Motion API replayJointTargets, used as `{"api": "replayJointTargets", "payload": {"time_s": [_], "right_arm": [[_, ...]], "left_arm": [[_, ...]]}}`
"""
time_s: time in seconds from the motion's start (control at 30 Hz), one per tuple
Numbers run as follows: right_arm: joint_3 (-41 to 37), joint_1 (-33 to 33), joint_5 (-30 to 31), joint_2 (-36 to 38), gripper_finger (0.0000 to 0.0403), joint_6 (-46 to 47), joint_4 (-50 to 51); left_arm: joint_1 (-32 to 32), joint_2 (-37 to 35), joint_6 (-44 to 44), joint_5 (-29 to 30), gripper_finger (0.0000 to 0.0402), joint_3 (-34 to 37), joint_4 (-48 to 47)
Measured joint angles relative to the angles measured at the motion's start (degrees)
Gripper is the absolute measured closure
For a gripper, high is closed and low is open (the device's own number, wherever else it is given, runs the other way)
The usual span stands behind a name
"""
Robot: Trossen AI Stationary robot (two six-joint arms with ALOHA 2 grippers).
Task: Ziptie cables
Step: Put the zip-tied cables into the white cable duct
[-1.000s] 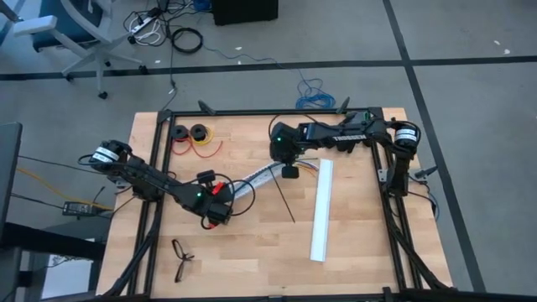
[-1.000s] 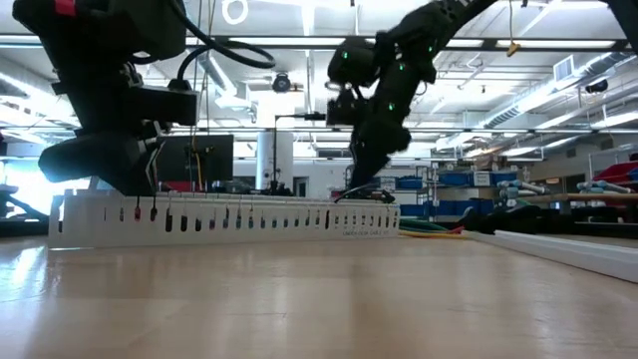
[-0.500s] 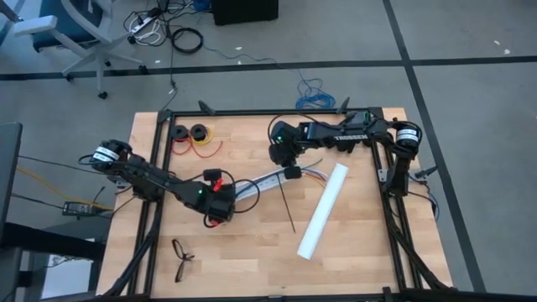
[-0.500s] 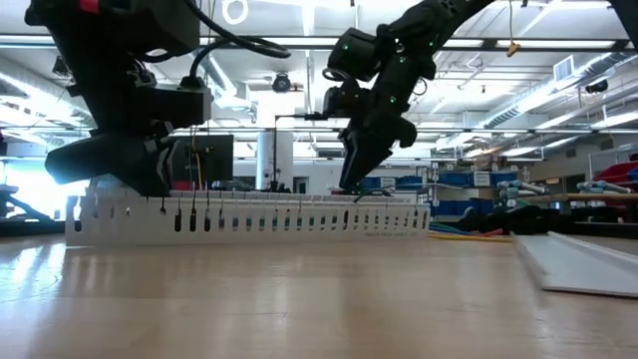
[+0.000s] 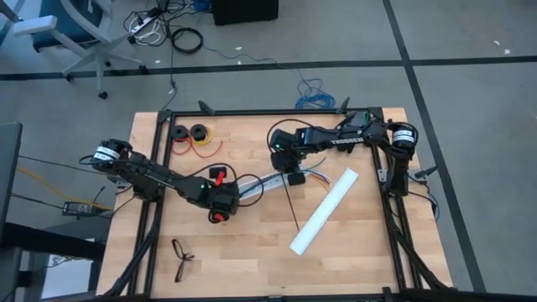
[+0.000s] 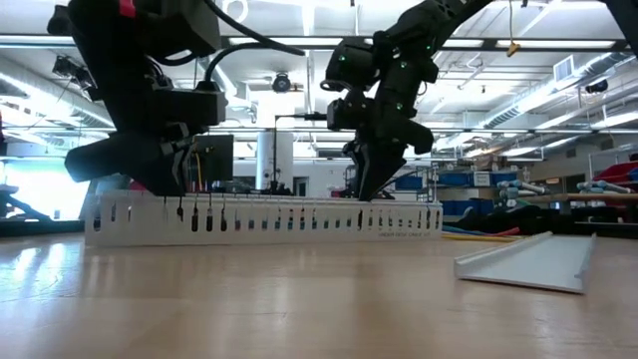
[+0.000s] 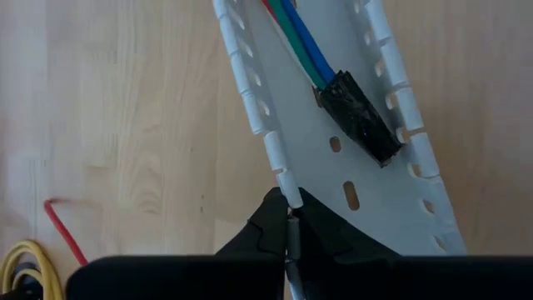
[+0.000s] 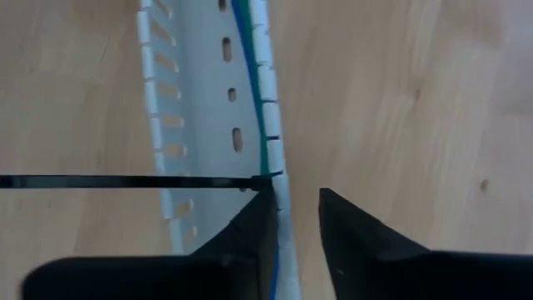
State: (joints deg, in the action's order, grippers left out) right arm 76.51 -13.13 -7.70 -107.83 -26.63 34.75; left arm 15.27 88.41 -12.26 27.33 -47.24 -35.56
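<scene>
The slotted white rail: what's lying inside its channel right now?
Inside the slotted white rail, the cables lie along the channel, blue and green showing, ending in a black connector. Other wires beneath them cannot be made out.

White cover rail point(image 5: 324, 210) swung diagonal; slotted rail point(image 5: 267, 182) shifted toward right pincer point(image 5: 295, 178).

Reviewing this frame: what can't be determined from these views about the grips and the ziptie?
- Ziptie: the right wrist view's edge cuts off its far end.
- Right gripper: the slotted rail wall stands between its fingers; no grip is visible.
- Cables: the left wrist view's edge cuts them off.
- Left gripper: its own body hides the lower fingers.
</scene>
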Motion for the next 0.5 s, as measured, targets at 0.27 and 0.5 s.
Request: {"api": "replayJointTargets", "payload": {"time_s": [0.27, 0.5], "right_arm": [[0.0, 0.0, 0.7, -1.8, 0.0396, 0.0, 2.6], [0.0, -0.2, 1.2, -1.7, 0.0399, 0.9, 1.5]], "left_arm": [[-0.7, 0.0, -0.4, 1.6, 0.0382, 0.0, 0.1], [-0.7, 0.0, -4.6, 5.1, 0.0361, 0.1, -0.4]]}}
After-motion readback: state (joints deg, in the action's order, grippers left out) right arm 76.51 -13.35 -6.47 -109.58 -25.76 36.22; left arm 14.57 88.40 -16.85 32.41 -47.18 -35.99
